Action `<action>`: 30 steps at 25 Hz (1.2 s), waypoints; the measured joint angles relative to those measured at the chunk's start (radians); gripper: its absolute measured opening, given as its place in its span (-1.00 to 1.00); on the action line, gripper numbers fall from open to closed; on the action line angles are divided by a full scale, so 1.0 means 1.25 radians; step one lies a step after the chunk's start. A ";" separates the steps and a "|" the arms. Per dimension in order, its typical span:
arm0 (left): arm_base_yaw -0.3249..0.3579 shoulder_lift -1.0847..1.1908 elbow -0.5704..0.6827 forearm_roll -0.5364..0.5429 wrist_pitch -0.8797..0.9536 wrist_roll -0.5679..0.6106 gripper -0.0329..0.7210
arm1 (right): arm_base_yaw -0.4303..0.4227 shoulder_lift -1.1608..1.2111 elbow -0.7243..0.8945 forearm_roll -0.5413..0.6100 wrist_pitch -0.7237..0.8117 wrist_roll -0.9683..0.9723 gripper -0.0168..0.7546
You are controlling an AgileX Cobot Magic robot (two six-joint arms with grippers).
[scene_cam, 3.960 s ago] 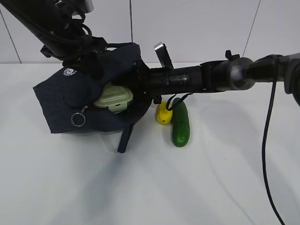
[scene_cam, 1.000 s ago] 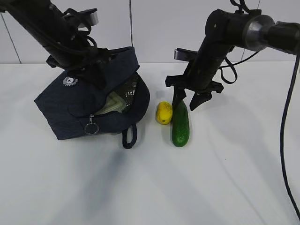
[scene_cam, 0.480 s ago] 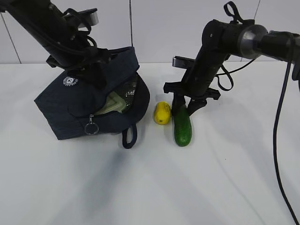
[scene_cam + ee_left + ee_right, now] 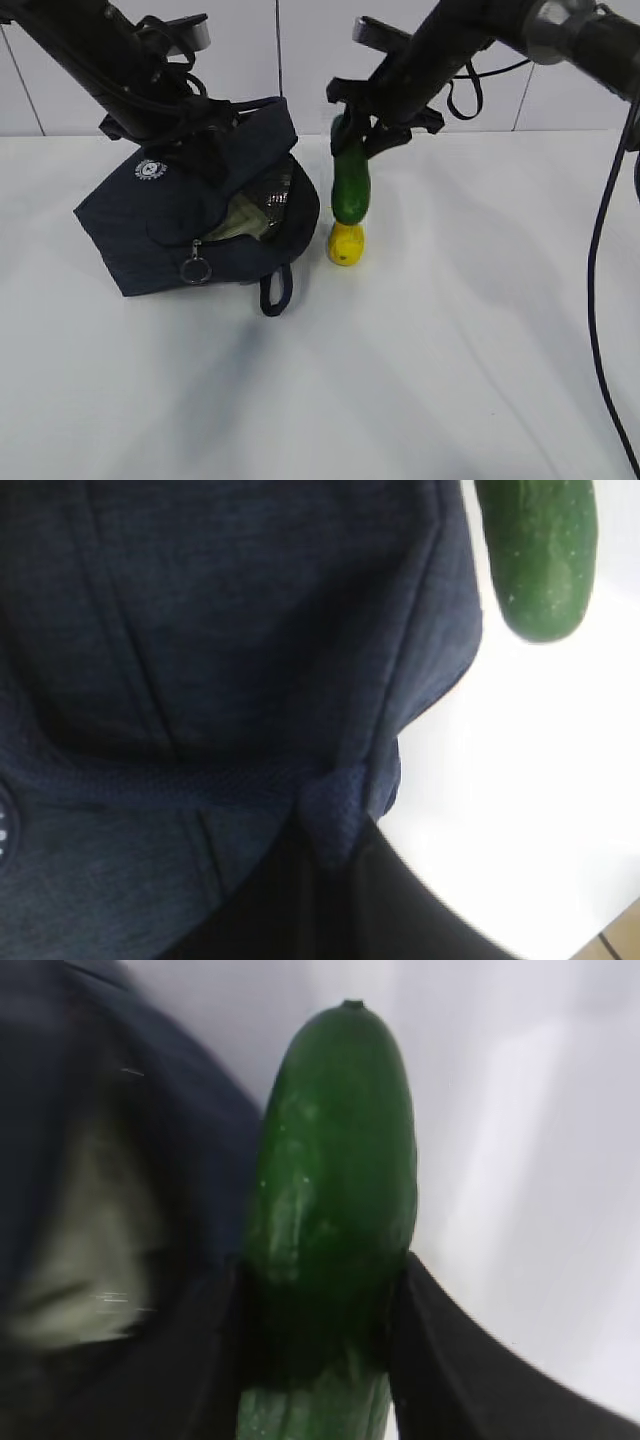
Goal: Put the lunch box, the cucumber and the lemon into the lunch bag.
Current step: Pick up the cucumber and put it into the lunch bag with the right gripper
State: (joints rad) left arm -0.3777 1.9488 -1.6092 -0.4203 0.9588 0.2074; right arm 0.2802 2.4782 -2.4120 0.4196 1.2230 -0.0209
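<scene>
Moved: cucumber [image 4: 351,181] is off the table now; half a second back it lay beside the lemon [image 4: 346,243] with the right gripper [image 4: 372,127] closing over its far end, and now it hangs nearly upright in the air, its lower tip just above the lemon
Right gripper: pinching the cucumber at its upper end; the right wrist view shows a dark finger pressed on each side of the green skin
Left gripper: cannot tell from the exterior view how the jaws stand, but the left wrist view shows navy fabric bunched up against the dark finger, so it seems to be holding the bag's upper edge
Lunch bag [image 4: 170,225]: lies on the white table [image 4: 420,380], mouth turned toward the lemon and propped open, ring pull hanging at the front
Lunch box [image 4: 238,216]: pale green lid shows inside the opening, so that part looks done
Lemon: on the table, just right of the bag's mouth
Step in hand: second item, carrying the cucumber to the bag
Next move: swing the cucumber left and tip it toward the opening so it slides in beside the box, without the dangling end knocking the lemon or catching the bag's rim
</scene>
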 joint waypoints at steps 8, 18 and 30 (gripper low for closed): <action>0.000 0.000 -0.098 0.000 -0.011 0.000 -0.92 | 0.000 0.017 -0.022 0.235 0.009 -0.076 -0.21; 0.000 0.000 -0.115 0.008 0.025 0.000 -0.92 | 0.001 0.147 -0.022 0.572 0.008 -0.191 -0.21; 0.000 0.000 -0.115 0.015 0.027 -0.005 -0.92 | 0.001 0.159 -0.022 0.723 -0.090 -0.250 -0.21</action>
State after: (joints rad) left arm -0.3777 1.9488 -1.7534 -0.4021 0.9930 0.2015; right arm 0.2820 2.6769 -2.4398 1.3232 1.1100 -0.3340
